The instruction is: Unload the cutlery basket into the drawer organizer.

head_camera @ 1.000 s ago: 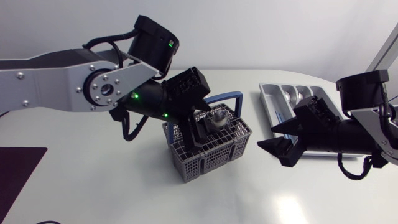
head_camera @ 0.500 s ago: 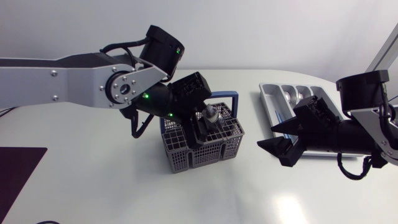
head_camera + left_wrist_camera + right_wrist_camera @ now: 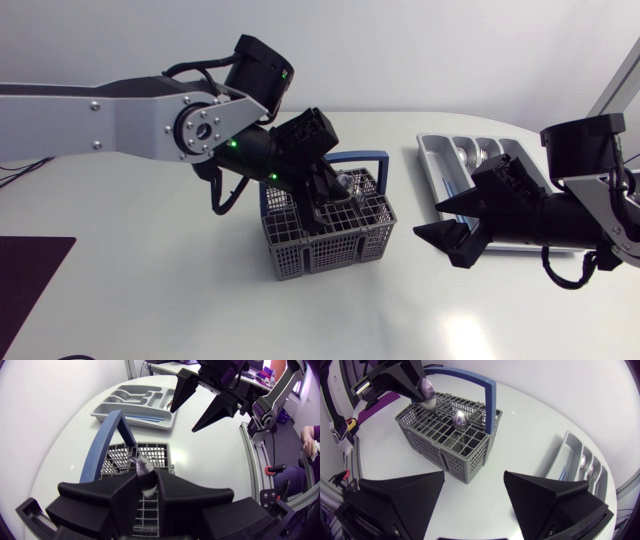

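currently the left gripper point(image 3: 145, 491) is clamping a spoon point(image 3: 144, 474), its bowl sticking out ahead of the fingers, just above the grey cutlery basket point(image 3: 322, 250). another spoon point(image 3: 460, 419) is standing inside the basket. the right gripper point(image 3: 474, 479) is hanging wide apart to the basket's right, beside the drawer organizer point(image 3: 432, 150).

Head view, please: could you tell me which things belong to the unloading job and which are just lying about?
Job: cutlery basket; spoon held in the left tool; second spoon standing in the basket; drawer organizer.
Lying about: dark mat, far from the basket.
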`<action>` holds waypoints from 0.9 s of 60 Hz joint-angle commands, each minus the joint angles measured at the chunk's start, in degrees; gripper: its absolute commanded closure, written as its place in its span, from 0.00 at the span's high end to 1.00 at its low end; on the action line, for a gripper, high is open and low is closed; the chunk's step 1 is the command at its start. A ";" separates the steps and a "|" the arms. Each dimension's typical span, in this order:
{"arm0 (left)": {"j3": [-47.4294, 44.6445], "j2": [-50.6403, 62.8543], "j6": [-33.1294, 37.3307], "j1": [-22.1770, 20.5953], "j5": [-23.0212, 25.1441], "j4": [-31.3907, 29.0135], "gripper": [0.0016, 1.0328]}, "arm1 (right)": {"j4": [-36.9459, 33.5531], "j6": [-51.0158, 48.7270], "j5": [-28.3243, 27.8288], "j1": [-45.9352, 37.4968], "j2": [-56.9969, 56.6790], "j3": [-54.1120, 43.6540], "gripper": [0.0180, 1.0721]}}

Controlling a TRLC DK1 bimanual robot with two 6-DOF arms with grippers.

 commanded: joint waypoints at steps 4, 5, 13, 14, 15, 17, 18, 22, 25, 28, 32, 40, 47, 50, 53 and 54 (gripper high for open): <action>1.95 1.65 -0.59 -0.19 0.80 -0.76 0.14 | 0.42 -1.11 0.01 0.54 0.55 -1.93 0.81; 1.95 1.65 -0.59 -0.19 0.89 -0.76 0.14 | 0.51 -1.11 0.01 0.54 0.55 -2.02 0.81; 3.18 1.56 -2.08 0.61 2.21 -1.20 0.11 | 0.33 -1.19 0.01 0.54 0.11 -2.19 0.81; 3.44 1.65 -2.17 0.78 2.47 -1.29 0.11 | 0.33 -1.19 0.01 0.63 0.11 -2.19 0.81; 3.53 1.56 -2.34 0.87 2.74 -1.38 0.11 | 0.25 -1.19 0.01 0.63 0.11 -2.11 0.81; 4.06 1.56 -2.61 1.13 3.00 -1.64 0.11 | 0.16 -1.19 0.01 0.72 0.02 -2.11 0.81; 4.23 1.56 -2.69 1.22 3.18 -1.73 0.11 | 0.16 -1.19 0.01 0.72 0.02 -2.11 0.81; 5.38 1.56 -3.31 1.92 4.23 -2.70 0.11 | -0.02 -1.11 0.10 0.98 -0.24 -2.11 0.81; 5.90 1.56 -4.19 2.45 5.11 -2.96 0.11 | -0.11 -1.11 0.18 1.16 -0.41 -2.11 0.81; 6.25 1.39 -4.54 2.72 5.37 -3.13 0.11 | -0.19 -1.11 0.18 1.24 -0.41 -2.11 0.81; 6.34 1.12 -5.24 2.89 5.46 -3.13 0.11 | -0.28 -1.02 0.18 1.42 -0.59 -2.02 0.81; 6.43 0.24 -6.91 3.15 5.72 -3.13 0.11 | -0.37 -0.93 0.27 1.77 -0.59 -1.84 0.81; 6.25 -0.90 -7.79 3.24 5.72 -3.05 0.11 | -0.63 -0.84 0.36 2.04 -0.59 -1.75 0.81; 6.34 -1.25 -8.58 3.42 5.72 -2.96 0.11 | -0.63 -0.75 0.36 2.12 -0.68 -1.75 0.81; 5.99 -1.95 -8.76 3.42 5.64 -2.78 0.11 | -0.63 -0.67 0.36 2.12 -0.68 -1.75 0.81; 5.90 -2.04 -9.02 3.42 5.64 -2.70 0.11 | -0.63 -0.58 0.36 2.21 -0.68 -1.75 0.81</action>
